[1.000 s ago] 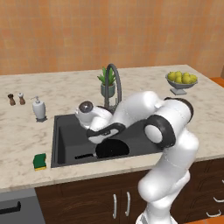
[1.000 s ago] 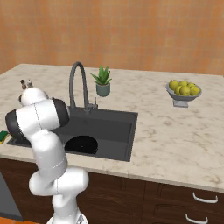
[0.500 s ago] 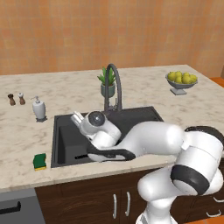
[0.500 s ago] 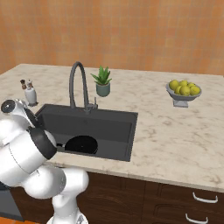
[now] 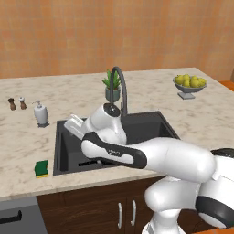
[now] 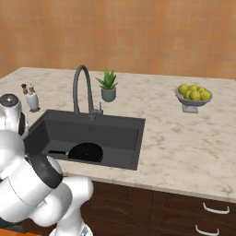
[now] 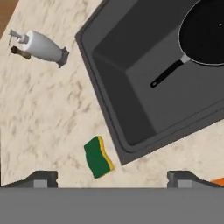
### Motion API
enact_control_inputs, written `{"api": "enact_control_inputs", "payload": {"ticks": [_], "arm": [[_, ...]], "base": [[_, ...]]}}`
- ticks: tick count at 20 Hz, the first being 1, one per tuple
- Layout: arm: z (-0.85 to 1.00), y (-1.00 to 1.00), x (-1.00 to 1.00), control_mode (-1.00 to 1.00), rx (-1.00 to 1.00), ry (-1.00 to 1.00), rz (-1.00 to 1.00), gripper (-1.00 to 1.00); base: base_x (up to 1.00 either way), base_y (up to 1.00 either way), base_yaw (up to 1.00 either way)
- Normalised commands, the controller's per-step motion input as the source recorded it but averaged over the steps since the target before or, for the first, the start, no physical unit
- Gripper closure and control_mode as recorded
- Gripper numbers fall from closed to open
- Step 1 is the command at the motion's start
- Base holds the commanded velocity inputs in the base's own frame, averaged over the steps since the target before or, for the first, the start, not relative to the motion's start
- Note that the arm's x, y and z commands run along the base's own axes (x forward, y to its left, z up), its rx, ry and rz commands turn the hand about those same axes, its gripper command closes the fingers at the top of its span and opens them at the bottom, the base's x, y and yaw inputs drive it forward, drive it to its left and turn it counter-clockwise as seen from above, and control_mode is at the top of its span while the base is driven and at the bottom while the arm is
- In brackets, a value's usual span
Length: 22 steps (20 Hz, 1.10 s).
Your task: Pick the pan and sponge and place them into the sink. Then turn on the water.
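Pan lies flat on the floor of the sink, in the half away from the sponge, its thin handle pointing toward the basin's left wall; the right base view shows the same pan near the basin's front wall. Sponge sits on the worktop just beside the sink's front left corner, green face up with a yellow edge showing, apart from the rim; in the left base view the sponge is at the worktop's front edge, left of the sink. My gripper hangs above that corner, looking down on the sponge, with nothing between its fingertips; the tips stand wide apart at the two sides of the hand view, so my hand is released. In the left base view my arm reaches low over the sink's left part and I cannot make out the fingers there. Faucet arches over the sink's back edge, and I see no stream below it, though the spout's end is small. Soap dispenser stands on the worktop left of the sink's back corner, with small shakers beyond it. A potted plant stands behind the faucet and a fruit bowl toward the worktop's right end.
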Motion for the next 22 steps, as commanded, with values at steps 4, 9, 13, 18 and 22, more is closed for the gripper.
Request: {"api": "enact_control_inputs", "payload": {"ticks": [4, 9, 13, 18, 22], "arm": [[-0.01, 0.52, -0.51, -1.0, -0.12, 0.0, 0.08, -1.0], [0.0, 0.62, -0.15, -1.0, -0.21, 0.0, 0.11, -1.0], [0.0, 0.51, 0.0, -1.0, -0.21, 0.06, 0.16, -1.0], [-0.22, 0.3, 0.04, -1.0, -0.19, 0.14, 0.11, -1.0], [-0.32, 0.26, 0.14, -1.0, -0.21, 0.1, 0.08, -1.0]], "base": [[0.0, 0.0, 0.0], [0.0, 0.0, 0.0], [0.0, 0.0, 0.0], [0.0, 0.0, 0.0], [0.0, 0.0, 0.0]]}}
